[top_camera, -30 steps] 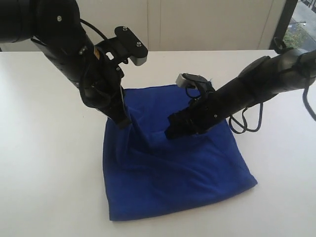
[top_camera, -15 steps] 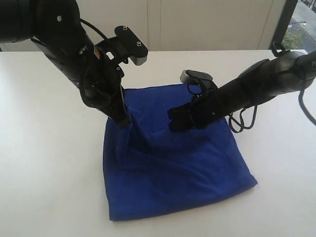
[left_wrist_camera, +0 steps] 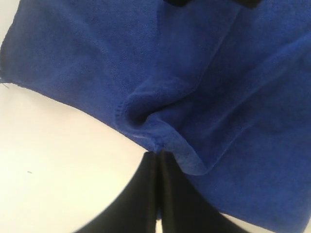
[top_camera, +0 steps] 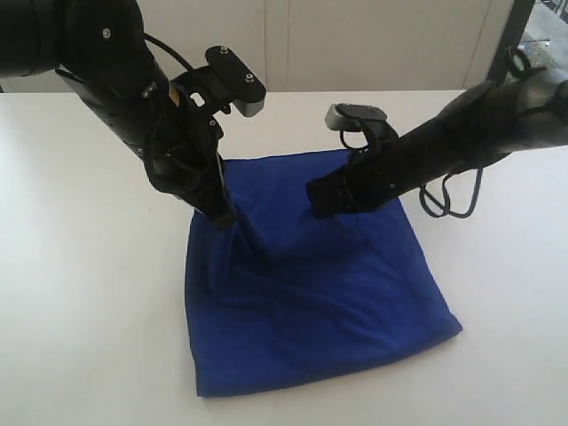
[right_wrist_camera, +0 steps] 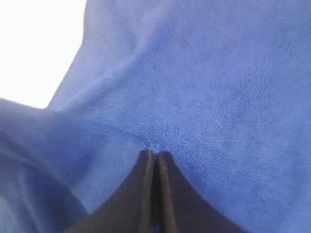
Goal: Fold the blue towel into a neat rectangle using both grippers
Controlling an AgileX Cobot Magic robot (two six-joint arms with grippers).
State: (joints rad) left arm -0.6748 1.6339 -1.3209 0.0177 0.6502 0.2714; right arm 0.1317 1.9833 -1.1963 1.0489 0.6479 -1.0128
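The blue towel point(top_camera: 319, 302) lies folded on the white table point(top_camera: 80, 293), its rear part pulled up into ridges. My left gripper point(top_camera: 222, 216) is shut on the towel's left rear edge. In the left wrist view its black fingertips point(left_wrist_camera: 159, 154) pinch a bunched hem of the towel point(left_wrist_camera: 194, 73). My right gripper point(top_camera: 318, 202) is shut on a pinch of cloth near the towel's rear middle. In the right wrist view its tips point(right_wrist_camera: 155, 154) meet at a small pucker in the towel point(right_wrist_camera: 218, 73). No tag shows.
Bare white table surrounds the towel on all sides. A pale wall point(top_camera: 373, 44) rises behind the table's far edge. Loose black cables point(top_camera: 448, 200) hang from the right arm just above the towel's right rear corner.
The right gripper has shut on the towel and shifted slightly back and up, drawing the cloth up with it. The left arm has held still, still pinching the edge.
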